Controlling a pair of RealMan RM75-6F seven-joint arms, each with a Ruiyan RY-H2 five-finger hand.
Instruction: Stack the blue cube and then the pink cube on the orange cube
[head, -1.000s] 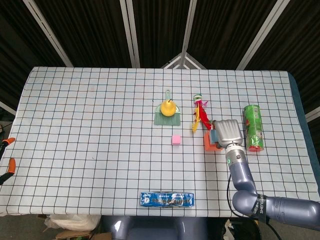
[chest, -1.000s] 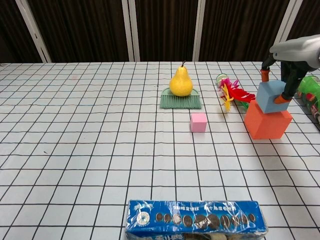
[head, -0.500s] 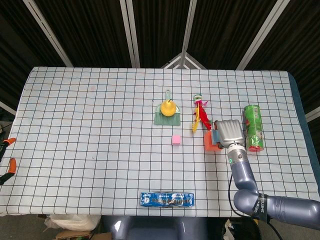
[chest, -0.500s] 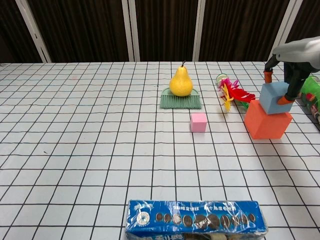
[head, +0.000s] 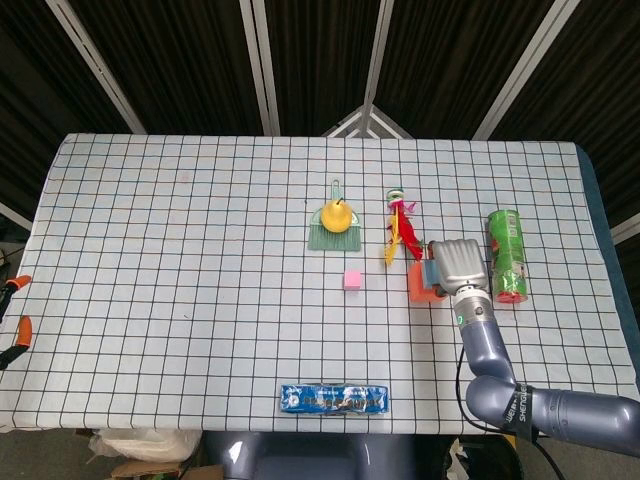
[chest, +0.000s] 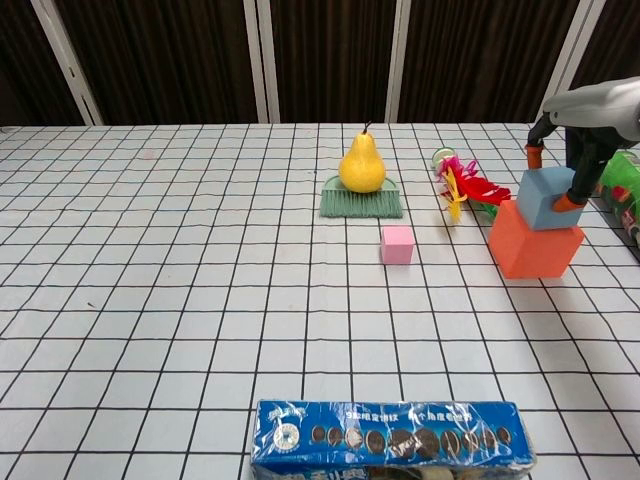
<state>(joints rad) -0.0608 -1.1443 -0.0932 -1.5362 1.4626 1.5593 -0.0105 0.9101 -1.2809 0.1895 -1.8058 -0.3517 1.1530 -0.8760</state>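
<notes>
The orange cube (chest: 535, 250) (head: 419, 287) stands at the right of the table. On top of it rests the blue cube (chest: 545, 197) (head: 430, 272), nearly level. My right hand (chest: 597, 108) (head: 460, 263) hangs over it from above and grips it, with one orange fingertip (chest: 532, 154) behind it and another at its front right. The pink cube (chest: 397, 244) (head: 352, 279) lies alone near the table's middle, left of the stack. Only the orange fingertips (head: 20, 283) of my left hand show at the far left edge of the head view, spread apart with nothing between them.
A pear (chest: 362, 163) sits on a green brush (chest: 361, 202) behind the pink cube. A feathered toy (chest: 460, 187) lies just left of the stack and a green can (head: 507, 255) just right of it. A blue cookie pack (chest: 390, 438) lies at the front edge.
The blue cube, tilted a second ago, has shifted slightly right and settled flatter on the orange cube, with the right hand following it. The left hand has barely moved.
</notes>
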